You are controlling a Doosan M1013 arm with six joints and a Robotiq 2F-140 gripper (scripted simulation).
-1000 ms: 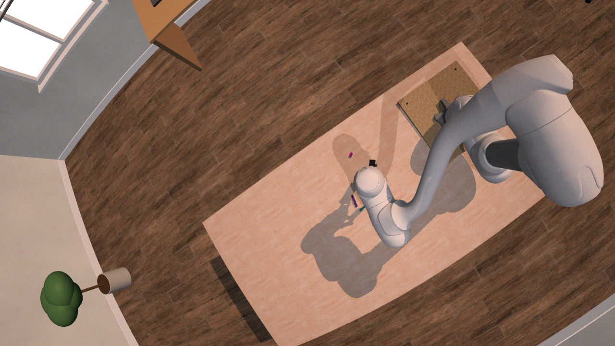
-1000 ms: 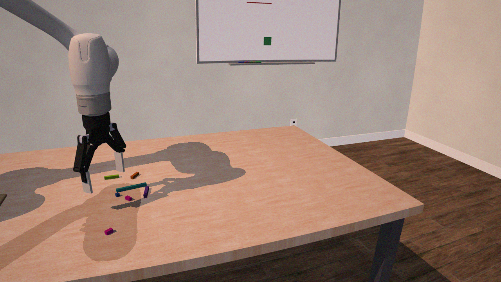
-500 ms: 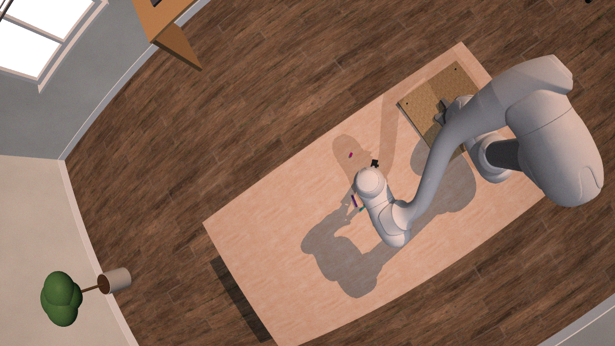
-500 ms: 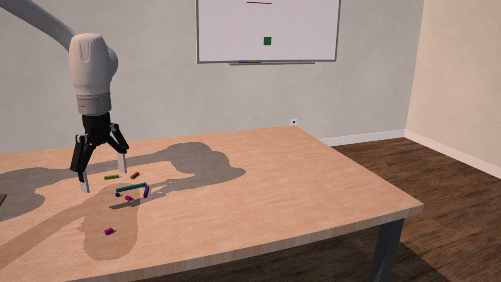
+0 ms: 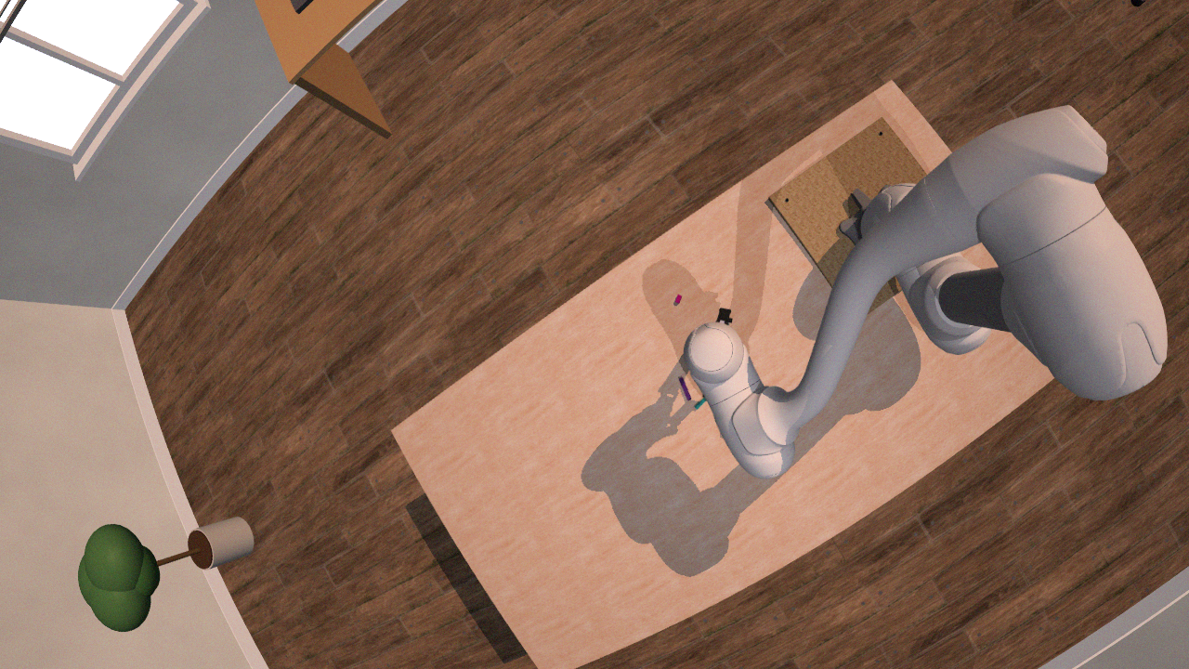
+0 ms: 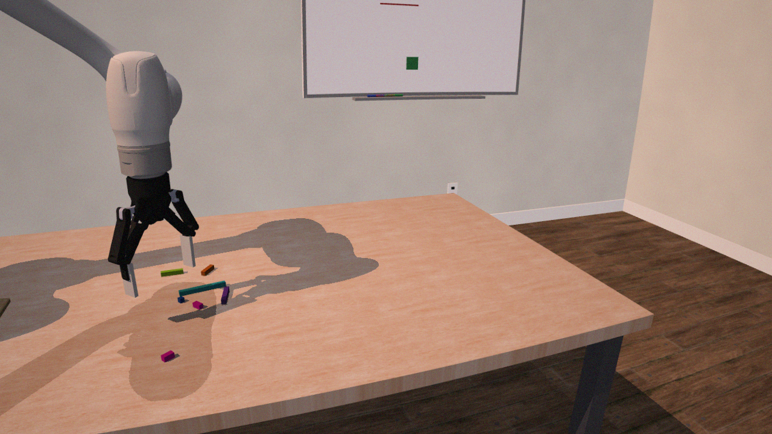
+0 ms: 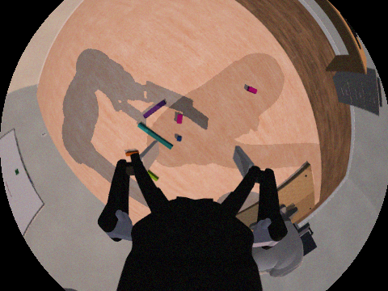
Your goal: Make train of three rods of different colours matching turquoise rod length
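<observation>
Lying flat on the table point(image 5: 499, 465) point(image 6: 432, 302) point(image 7: 121, 65) is the long turquoise rod point(image 5: 699, 403) point(image 6: 202, 288) point(image 7: 155, 136). One end of the purple rod point(image 5: 685, 388) point(image 6: 225, 295) point(image 7: 154, 108) is just beside one end of it, and the two point different ways. I can't tell if they touch. The tiny blue rod point(image 6: 180, 299) point(image 7: 179, 138) is near the other end. A small magenta rod point(image 6: 198, 304) point(image 7: 179, 118) is close by, near the blue one. On the other side of the long rod are the orange rod point(image 6: 207, 269) point(image 7: 132, 153) and the lime rod point(image 6: 172, 272) point(image 7: 153, 175), lying apart. Another magenta rod point(image 5: 677, 299) point(image 6: 167, 356) point(image 7: 252, 90) sits well apart from all the rest.

The gripper point(image 5: 724, 317) point(image 6: 160, 279) point(image 7: 196, 149) hangs over the table, a bit tilted, with its two fingers spread wide and nothing in them. It is on the end of the big pale arm point(image 5: 864, 274) point(image 6: 143, 97).

Farther out, a whiteboard point(image 6: 377, 43) point(image 7: 18, 186) is on the wall, and a green plant point(image 5: 116, 573) stands on the brown floor point(image 5: 348, 333) point(image 6: 648, 302) point(image 7: 335, 153) in a pot point(image 5: 228, 541).
</observation>
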